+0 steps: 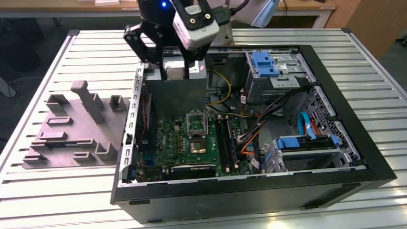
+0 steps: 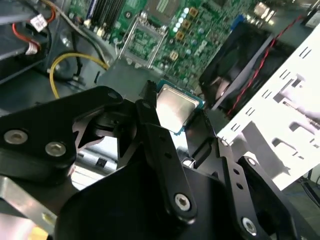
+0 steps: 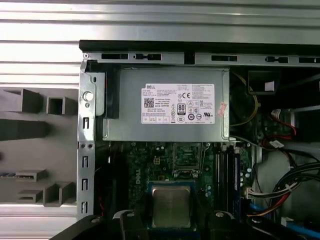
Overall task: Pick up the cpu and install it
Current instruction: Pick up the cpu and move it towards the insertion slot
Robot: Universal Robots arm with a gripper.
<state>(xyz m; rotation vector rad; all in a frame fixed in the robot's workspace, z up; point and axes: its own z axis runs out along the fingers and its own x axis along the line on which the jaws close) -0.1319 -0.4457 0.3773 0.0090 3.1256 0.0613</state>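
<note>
End effector [image 3: 172, 216], black jointed fingers, closed on the cpu [image 2: 174, 107]: flat square chip, pale silver top, thin dark rim, clamped between the fingertips above the green motherboard [image 3: 146, 161] inside the case [image 1: 254, 196].

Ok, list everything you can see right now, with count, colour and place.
table: one, silver slatted, under everything
computer case: one, black, open, on the table
motherboard: one, green, on the case floor
power supply: one, grey with white label, inside the case
drive brackets: two, blue, inside the case, exterior view's right
cables: several, yellow, orange, blue, inside the case
fixture block: one, grey with posts, beside the case, exterior view's left
cpu: one, silver-topped, held over the case
pincer: one, black, shut on the cpu
</note>
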